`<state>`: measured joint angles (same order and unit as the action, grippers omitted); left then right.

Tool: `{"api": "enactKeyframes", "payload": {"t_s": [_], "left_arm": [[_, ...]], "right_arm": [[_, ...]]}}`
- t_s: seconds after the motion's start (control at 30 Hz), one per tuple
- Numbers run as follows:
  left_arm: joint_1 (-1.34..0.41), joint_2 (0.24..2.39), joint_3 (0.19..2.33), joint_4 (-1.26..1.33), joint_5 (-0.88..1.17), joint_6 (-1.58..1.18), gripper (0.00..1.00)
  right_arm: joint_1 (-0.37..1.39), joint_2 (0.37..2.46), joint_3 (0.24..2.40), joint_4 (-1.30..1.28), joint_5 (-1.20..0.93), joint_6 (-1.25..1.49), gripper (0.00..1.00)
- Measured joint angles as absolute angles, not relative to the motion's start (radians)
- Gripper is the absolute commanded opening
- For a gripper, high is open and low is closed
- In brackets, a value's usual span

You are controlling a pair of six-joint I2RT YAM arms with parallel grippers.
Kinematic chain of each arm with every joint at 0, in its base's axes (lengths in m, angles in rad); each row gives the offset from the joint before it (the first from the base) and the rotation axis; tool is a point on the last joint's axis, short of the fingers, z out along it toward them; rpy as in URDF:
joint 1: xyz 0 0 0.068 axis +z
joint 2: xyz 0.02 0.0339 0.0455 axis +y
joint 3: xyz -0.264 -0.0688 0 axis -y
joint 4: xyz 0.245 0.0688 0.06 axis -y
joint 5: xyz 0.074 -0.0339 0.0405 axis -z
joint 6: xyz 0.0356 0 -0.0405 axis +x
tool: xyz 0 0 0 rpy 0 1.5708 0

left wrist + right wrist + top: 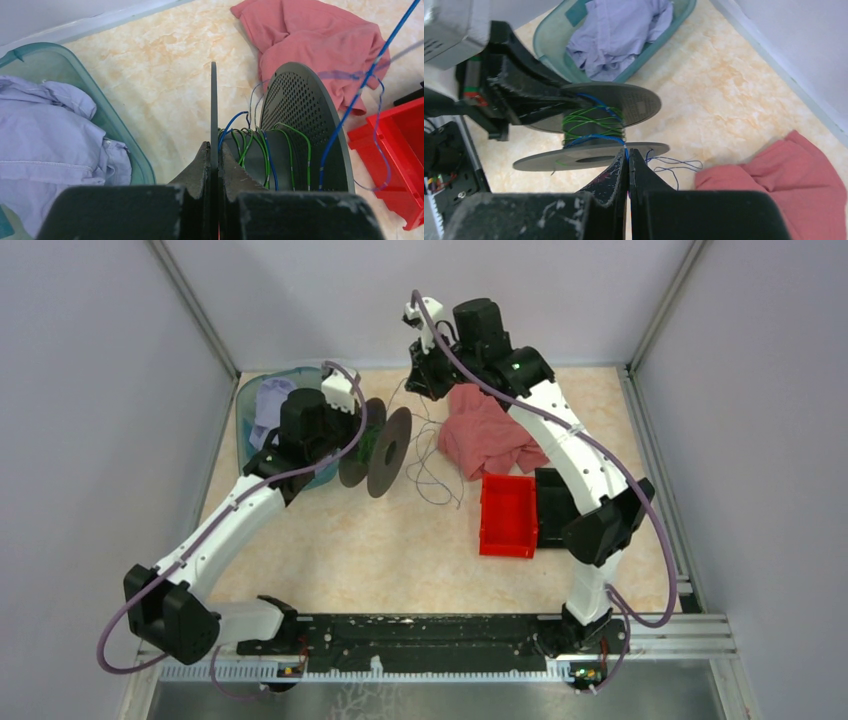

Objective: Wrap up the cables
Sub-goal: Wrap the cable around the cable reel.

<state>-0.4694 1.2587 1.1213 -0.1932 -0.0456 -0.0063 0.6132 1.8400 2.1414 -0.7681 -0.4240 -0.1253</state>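
Observation:
A dark grey spool (388,452) is held up off the table, with thin green and blue cable (260,152) wound on its core. My left gripper (353,440) is shut on the spool's thin left flange (213,100), as the left wrist view (214,150) shows. My right gripper (424,382) is behind and right of the spool, shut on a blue strand of the cable (626,148) some way off from the flanges; its jaws (627,152) are closed. Loose cable loops (432,475) lie on the table right of the spool and also show in the right wrist view (674,165).
A pink cloth (485,430) lies to the right of the loops. A red bin (508,514) and a black bin (555,505) sit at the right. A teal basket (245,405) with lilac clothing (45,130) stands at the back left, beside my left arm.

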Motion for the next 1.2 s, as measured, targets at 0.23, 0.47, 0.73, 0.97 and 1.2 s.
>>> {"api": "enactKeyframes", "payload": {"t_s": [0.23, 0.47, 0.73, 0.97, 1.2], "left_arm": [[-0.47, 1.254, 1.114, -0.206, 0.006, 0.002, 0.0], [-0.469, 1.251, 1.114, -0.227, 0.062, 0.005, 0.0], [-0.468, 1.251, 1.12, -0.247, 0.096, 0.0, 0.0], [-0.462, 1.25, 1.16, -0.275, 0.099, -0.009, 0.0], [-0.447, 1.249, 1.197, -0.29, 0.117, -0.034, 0.0]], "right_arm": [[0.568, 1.84, 2.123, -0.712, -0.367, -0.125, 0.0], [0.516, 1.84, 2.021, -0.665, -0.355, -0.12, 0.0], [0.487, 1.84, 1.868, -0.619, -0.368, -0.12, 0.0], [0.453, 1.84, 1.748, -0.583, -0.395, -0.121, 0.0], [0.442, 1.839, 1.66, -0.54, -0.425, -0.124, 0.0]]}}
